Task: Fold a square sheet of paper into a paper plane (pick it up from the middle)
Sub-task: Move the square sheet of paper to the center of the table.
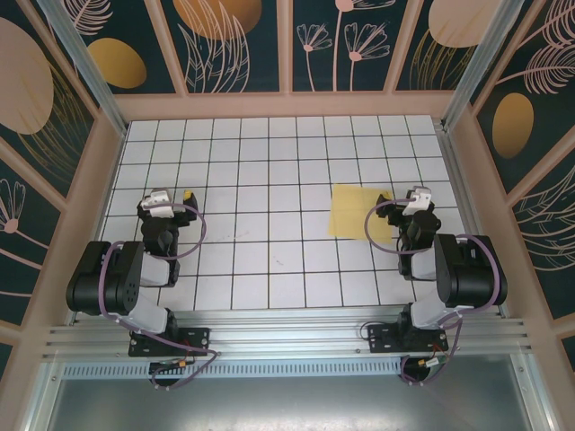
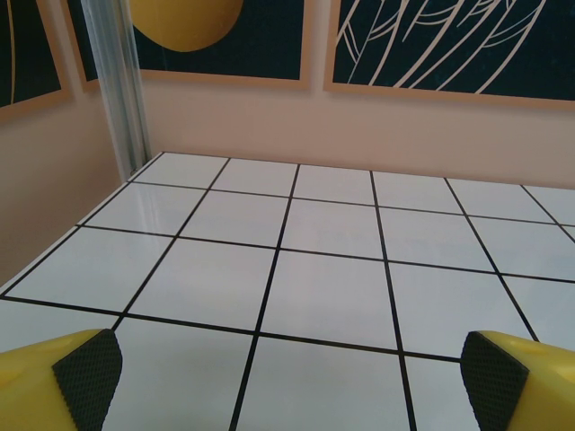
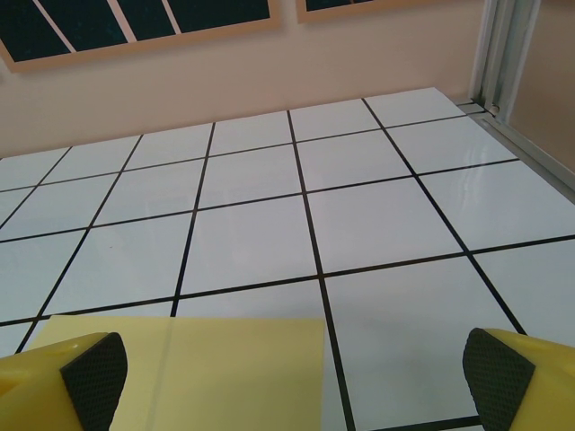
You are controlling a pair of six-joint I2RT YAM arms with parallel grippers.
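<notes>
The square sheet of paper point(image 1: 358, 211) is pale yellow and lies flat on the white grid table point(image 1: 269, 162), right of centre. My right gripper point(image 1: 415, 201) hovers at the sheet's right edge, open and holding nothing. From the right wrist, the sheet point(image 3: 225, 368) lies on the table under the left half of the gap of the right gripper point(image 3: 296, 373), and a grid line shows faintly through it. My left gripper point(image 1: 172, 197) is open over bare tiles at the left, far from the sheet. The left wrist view has its black pads point(image 2: 88, 370) wide apart above bare tiles.
Pale walls point(image 1: 287, 106) with dark patterned panels close the table in at the back and on both sides. An aluminium post point(image 2: 121, 90) stands in the back left corner. Bare tiles stretch between the two arms and behind the sheet.
</notes>
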